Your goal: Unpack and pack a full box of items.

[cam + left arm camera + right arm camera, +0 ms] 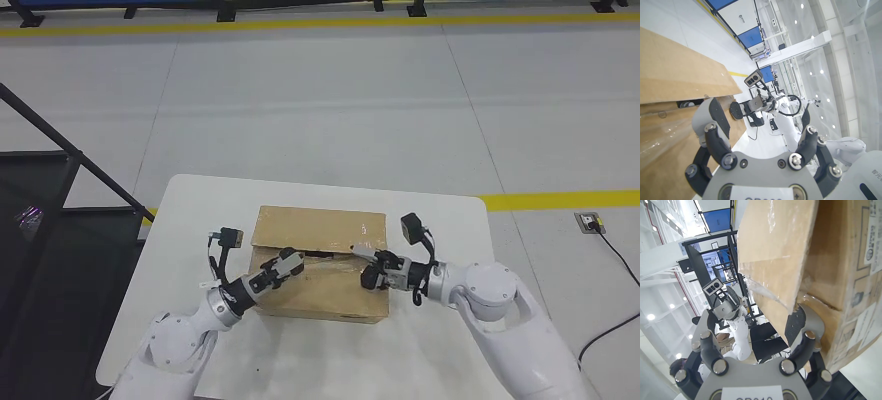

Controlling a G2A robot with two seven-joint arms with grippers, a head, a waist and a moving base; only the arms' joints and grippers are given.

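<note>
Left end effector [762, 121] is spread wide and empty, one pad at the left side of the box [668, 75]. Right end effector [751, 325] is also wide and empty, its pad touching a taped flap [772, 275]. The brown, rectangular cardboard box sits in the middle of the white surface [210, 215].

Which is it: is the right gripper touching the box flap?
Touching. Right wrist view: the right gripper has one finger against the box flap corner.

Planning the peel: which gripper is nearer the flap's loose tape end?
Right. The right gripper is at the flap corner beside the loose tape end; the left gripper is across the box.
</note>
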